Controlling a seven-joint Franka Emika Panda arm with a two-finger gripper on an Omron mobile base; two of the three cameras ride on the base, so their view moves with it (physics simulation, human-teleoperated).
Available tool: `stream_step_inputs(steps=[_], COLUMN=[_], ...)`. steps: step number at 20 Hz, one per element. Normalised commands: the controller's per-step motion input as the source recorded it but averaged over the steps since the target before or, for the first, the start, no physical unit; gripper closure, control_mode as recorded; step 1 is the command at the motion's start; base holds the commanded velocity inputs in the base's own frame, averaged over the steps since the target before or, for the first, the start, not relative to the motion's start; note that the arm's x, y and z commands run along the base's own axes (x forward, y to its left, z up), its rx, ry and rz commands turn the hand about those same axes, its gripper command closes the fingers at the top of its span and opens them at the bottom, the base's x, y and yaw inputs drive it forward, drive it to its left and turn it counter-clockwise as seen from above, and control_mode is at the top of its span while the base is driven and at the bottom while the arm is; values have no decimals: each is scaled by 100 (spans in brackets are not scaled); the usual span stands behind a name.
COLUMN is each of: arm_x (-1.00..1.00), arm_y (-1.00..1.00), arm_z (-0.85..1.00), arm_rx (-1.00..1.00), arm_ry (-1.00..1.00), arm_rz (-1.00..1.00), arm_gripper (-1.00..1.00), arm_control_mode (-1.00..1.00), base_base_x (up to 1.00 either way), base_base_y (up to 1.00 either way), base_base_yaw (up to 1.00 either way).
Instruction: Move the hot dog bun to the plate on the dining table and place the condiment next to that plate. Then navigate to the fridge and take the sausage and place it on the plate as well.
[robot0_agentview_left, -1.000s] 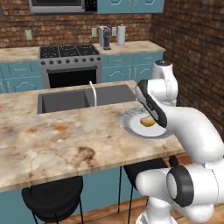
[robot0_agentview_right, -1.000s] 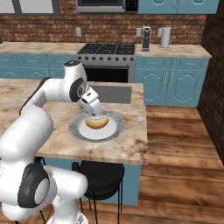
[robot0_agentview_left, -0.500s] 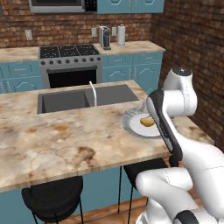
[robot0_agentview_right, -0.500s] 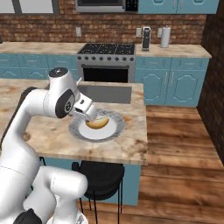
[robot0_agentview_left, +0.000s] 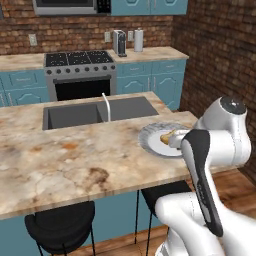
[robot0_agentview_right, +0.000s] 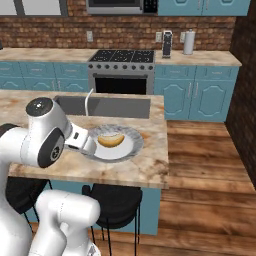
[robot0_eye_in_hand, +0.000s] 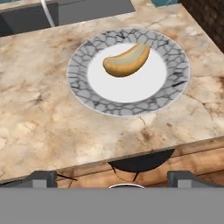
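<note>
no readable text or labels anywhere.

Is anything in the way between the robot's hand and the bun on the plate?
No, nothing visible is in the way. The hot dog bun lies alone on the white middle of the plate. The open hand is back past the edge of the dining table, with bare stone between them.

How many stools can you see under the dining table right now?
2: one black stool under the dining table left of the arm, another stool below the plate. More may be hidden.
</note>
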Motion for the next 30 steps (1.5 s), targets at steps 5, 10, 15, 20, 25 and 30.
stream_step_inputs(steps=[5, 10, 15, 20, 25, 30], arm_x=[-62, -5, -9, 0, 0, 0], arm_y=[0, 0, 1, 0, 0, 0], arm_z=[0, -2, 0, 0, 0, 0], arm_rx=[0, 0, -1, 0, 0, 0], arm_ry=[-14, 0, -4, 0, 0, 0], arm_rz=[1, 0, 0, 0, 0, 0], arm_gripper=[-100, -100, -100, -100, -100, -100], arm_control_mode=[-100, -100, 100, 100, 100, 100], base_base_x=[0, 0, -46, -81, -50, -24], base_base_y=[0, 0, 20, 96, 100, 100], base_base_yaw=[0, 0, 0, 11, 25, 31])
